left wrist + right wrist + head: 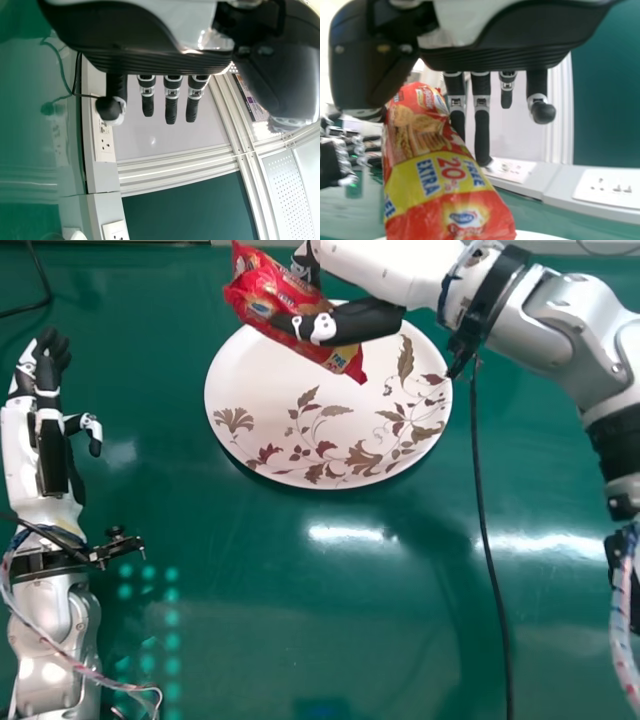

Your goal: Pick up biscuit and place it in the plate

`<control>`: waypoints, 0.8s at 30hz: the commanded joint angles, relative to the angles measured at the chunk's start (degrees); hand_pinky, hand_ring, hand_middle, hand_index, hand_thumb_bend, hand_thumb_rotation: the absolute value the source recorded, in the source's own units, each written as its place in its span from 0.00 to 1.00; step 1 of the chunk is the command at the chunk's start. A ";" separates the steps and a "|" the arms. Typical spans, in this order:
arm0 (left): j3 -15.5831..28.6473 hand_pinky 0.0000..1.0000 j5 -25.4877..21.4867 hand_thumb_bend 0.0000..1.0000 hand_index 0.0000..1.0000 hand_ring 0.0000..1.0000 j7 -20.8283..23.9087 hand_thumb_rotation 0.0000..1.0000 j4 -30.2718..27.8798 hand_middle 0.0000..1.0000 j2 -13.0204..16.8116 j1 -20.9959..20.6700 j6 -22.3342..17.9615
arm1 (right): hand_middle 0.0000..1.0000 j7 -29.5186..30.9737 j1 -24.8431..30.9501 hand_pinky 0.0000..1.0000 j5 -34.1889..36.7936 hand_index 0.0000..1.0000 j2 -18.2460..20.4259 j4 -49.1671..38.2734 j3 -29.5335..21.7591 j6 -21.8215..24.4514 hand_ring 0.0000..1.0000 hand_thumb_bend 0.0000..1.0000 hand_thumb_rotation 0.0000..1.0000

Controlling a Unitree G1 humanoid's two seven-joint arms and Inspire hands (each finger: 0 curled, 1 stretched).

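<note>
Your right hand (345,322) grips the biscuit (281,306), a crinkled, glossy red wrapper held between thumb and fingers above the round, smooth white plate (285,410) with its brown floral pattern. Your left hand (48,380) is released, its fingers relaxed, over the shiny green tabletop (250,590).

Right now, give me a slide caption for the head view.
Right hand holding a red biscuit packet over a white floral plate.

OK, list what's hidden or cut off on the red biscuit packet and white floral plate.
- Head view: part of the packet, behind the black-and-white right hand.
- Head view: far rim of the plate, partly behind packet and hand.
- Right wrist view: plate, mostly beyond the edge.
</note>
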 commanded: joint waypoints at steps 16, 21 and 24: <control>-0.21 0.00 0.44 0.71 0.96 1.00 0.41 1.00 0.72 0.94 -0.93 1.87 0.07 | 0.46 -7.68 -6.93 0.06 -6.61 0.50 3.32 17.34 10.95 6.29 0.41 0.51 0.00; -0.17 0.00 0.14 0.73 0.96 1.00 0.57 1.00 0.43 0.93 -1.18 2.01 0.34 | 0.45 -7.45 -7.13 0.07 -7.18 0.50 2.94 18.42 12.50 6.60 0.40 0.51 0.00; -0.21 0.00 0.10 0.72 0.97 1.00 0.46 1.00 0.38 0.95 -1.12 2.12 0.30 | 0.44 -7.29 -7.02 0.08 -7.07 0.51 2.77 18.18 12.91 6.71 0.38 0.51 0.00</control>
